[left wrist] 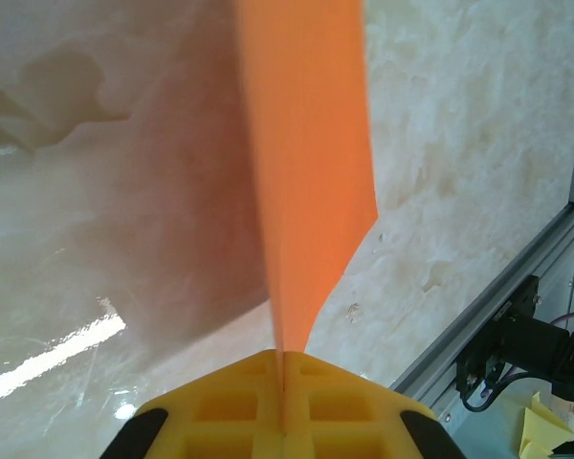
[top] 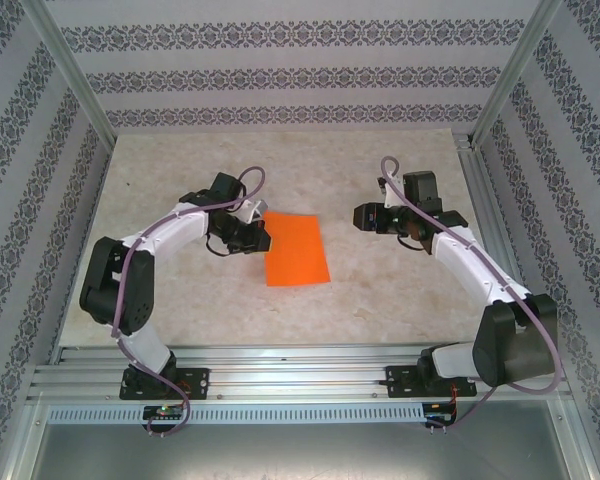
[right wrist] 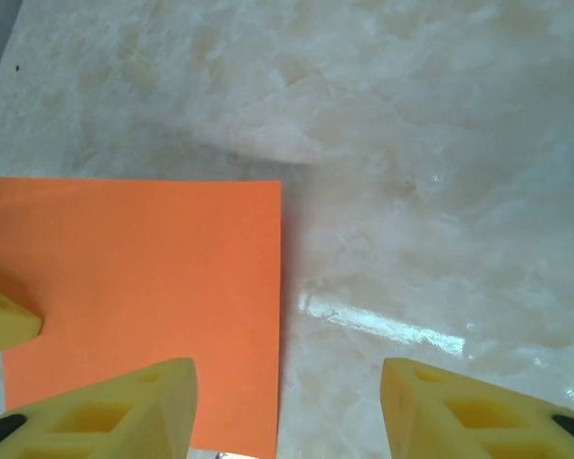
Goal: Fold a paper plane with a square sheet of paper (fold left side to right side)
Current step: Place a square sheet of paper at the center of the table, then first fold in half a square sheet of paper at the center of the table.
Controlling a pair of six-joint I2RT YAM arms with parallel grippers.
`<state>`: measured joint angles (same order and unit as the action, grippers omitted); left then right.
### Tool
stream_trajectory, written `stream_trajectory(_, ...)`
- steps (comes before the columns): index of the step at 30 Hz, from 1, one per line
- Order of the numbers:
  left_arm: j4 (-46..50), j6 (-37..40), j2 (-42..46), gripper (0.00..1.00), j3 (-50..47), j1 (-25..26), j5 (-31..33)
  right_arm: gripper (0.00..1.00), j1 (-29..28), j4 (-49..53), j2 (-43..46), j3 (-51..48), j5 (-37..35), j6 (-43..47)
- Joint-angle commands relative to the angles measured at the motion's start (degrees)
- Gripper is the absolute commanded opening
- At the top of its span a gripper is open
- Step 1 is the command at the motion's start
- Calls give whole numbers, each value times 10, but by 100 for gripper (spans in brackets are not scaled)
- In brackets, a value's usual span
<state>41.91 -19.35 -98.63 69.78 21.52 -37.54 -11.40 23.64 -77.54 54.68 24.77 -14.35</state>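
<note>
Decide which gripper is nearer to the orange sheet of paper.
Left. The left gripper pinches the left edge of the orange sheet; the right gripper hangs open off to its right, apart from it.

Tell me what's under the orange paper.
The marbled table runs under the orange paper, and nothing pokes out at its edges. The left gripper pinches its left edge. The patch beneath the sheet's middle is covered, so I cannot see it.

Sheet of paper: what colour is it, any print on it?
The sheet of paper is plain bright orange, unmarked; the right wrist view shows it best.
</note>
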Motion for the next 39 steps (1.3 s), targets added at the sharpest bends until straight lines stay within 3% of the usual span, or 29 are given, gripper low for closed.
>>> stream_trajectory(1,81,4,-15,0,55,3,35,52,-15,-43,-2,-32,-33,-113)
stream_trajectory(5,108,-32,-32,0,67,3,51,49,-54,-92,4,-78,-33,-214)
stream_trajectory(10,184,-69,-61,0,110,3,98,56,-139,-181,-15,-103,-29,-275)
stream_trajectory(18,207,-173,-93,0,153,3,103,61,-258,-175,-95,-35,-66,-228)
stream_trajectory(26,242,-208,-118,0,189,3,110,62,-360,-183,-131,9,-131,-227)
stream_trajectory(39,246,-211,-129,0,200,3,98,50,-407,-108,-210,108,-170,-194)
